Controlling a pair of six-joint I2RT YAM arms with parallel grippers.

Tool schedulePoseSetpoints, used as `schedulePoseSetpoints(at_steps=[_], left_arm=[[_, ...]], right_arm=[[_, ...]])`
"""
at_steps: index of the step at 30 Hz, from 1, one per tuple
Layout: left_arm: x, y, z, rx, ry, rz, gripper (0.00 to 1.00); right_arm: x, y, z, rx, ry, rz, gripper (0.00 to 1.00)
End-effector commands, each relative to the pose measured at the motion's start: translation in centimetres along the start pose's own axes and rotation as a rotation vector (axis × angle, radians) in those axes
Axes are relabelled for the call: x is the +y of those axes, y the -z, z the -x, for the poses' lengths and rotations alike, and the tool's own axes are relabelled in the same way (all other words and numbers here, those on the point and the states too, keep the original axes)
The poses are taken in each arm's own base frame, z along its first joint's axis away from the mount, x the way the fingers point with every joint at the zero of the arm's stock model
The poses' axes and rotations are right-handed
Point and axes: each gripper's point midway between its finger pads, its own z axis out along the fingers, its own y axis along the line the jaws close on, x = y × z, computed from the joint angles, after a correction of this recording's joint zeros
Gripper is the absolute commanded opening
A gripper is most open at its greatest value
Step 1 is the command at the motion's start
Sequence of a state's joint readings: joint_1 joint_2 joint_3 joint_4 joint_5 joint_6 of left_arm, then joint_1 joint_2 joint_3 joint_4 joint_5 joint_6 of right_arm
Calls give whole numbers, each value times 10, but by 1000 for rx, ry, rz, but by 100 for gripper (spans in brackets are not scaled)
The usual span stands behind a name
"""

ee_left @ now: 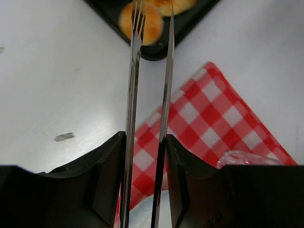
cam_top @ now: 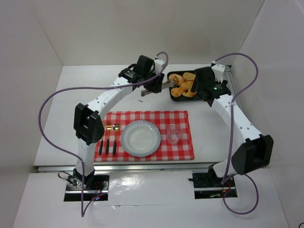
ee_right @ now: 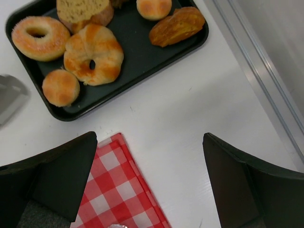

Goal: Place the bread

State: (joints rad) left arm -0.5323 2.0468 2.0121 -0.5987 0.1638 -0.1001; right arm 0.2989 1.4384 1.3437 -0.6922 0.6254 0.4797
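The bread (ee_right: 102, 47), a golden bun with brown patches, lies in the black tray (ee_right: 142, 57) at the back right; it also shows in the top view (cam_top: 184, 87). My left gripper (ee_left: 146, 137) is shut on metal tongs (ee_left: 134, 71). The tongs' tips reach over the tray's near corner, above a small plain orange bun (ee_left: 151, 26). The bread's edge shows just beyond (ee_left: 178, 4). In the top view the left gripper (cam_top: 154, 85) is left of the tray. My right gripper (ee_right: 149, 142) is open and empty, above the table just in front of the tray (cam_top: 197, 90).
The tray also holds a ring doughnut (ee_right: 40, 38), a sliced loaf piece (ee_right: 83, 12), another small bun (ee_right: 153, 7) and a dark pastry (ee_right: 176, 26). On the red checked cloth (cam_top: 180, 147) are a white plate (cam_top: 140, 137), a glass (cam_top: 173, 134) and cutlery (cam_top: 108, 140).
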Motion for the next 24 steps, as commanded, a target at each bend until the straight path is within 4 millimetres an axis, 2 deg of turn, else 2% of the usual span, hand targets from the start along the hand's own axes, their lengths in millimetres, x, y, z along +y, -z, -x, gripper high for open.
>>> schedulePoseSetpoints(at_steps=[1,2,6,8,9,11,12,17,18,20,24], left_arm=[[-38,-3,-2,17,20,-70,50],[-49,-11,-3,23,22,-86,50],[-70,-26,3,22,67,-102,48],[-83,-28,8,15,97,-108,48],[-82,-30,10,12,122,-98,48],[-94,-40,3,34,144,-109,48],[-90,-40,8,25,188,-77,48],[-107,-58,2,21,224,1,48],[-106,-58,8,2,234,10,48],[-116,-64,7,-3,219,18,51],[-113,-80,5,-11,222,57,53]], right_arm=[[-10,27,33,-73,-91,37,99],[-16,32,40,-91,-111,37,99],[-31,37,47,-114,-144,23,99],[-35,39,50,-121,-145,18,99],[-36,38,50,-118,-149,19,99],[-37,38,50,-118,-149,19,99],[-40,36,51,-118,-155,10,99],[-42,35,46,-103,-144,16,99],[-43,38,48,-111,-150,20,99],[-44,37,50,-115,-160,23,99],[-47,36,48,-112,-155,23,99]])
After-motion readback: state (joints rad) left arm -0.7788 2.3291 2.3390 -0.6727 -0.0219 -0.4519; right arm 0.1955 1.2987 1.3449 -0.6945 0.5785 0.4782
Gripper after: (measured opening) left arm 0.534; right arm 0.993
